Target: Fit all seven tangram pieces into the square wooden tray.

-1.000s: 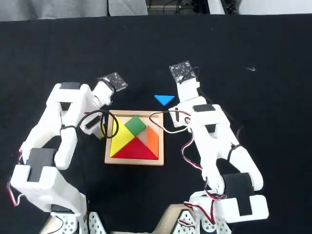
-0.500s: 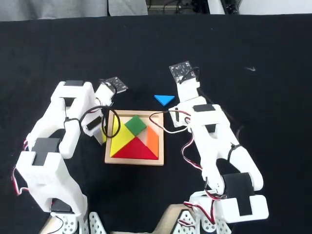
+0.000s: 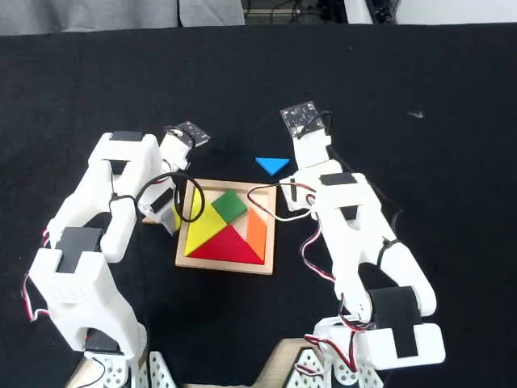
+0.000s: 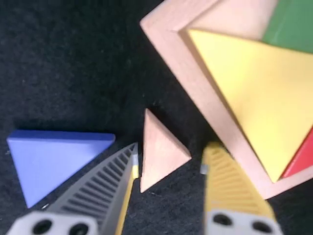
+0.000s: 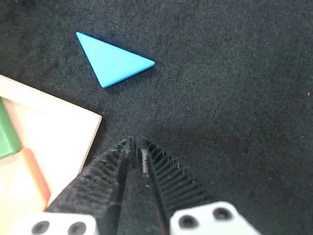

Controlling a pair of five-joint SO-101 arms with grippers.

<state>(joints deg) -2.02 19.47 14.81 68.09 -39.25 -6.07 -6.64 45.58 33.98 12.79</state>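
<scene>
My left gripper (image 4: 170, 157) is open, with one finger on each side of the small wooden triangle (image 4: 159, 149). This piece lies flat on the black table (image 3: 420, 202), just outside the wooden tray (image 4: 210, 98). One finger looks like it touches the piece. The other is a little way off, close to the tray's edge.

Here is what I worry about. The triangle is thin and has slanted sides. If I squeeze on those slants, I think it can slip and pop out. The finger near the tray may also bump the rim and push the tray, and then the yellow piece (image 4: 244, 83), the green piece (image 3: 227, 207), the red piece (image 3: 229, 245) and the orange piece (image 3: 255, 229) inside may shake loose. The dark blue triangle (image 4: 54, 154) lies just beside my other finger, so I may knock it away.

My right gripper (image 5: 136, 145) is closed on nothing, near the light blue triangle (image 5: 113, 61). If it drops down, it may hit the tray corner.
</scene>
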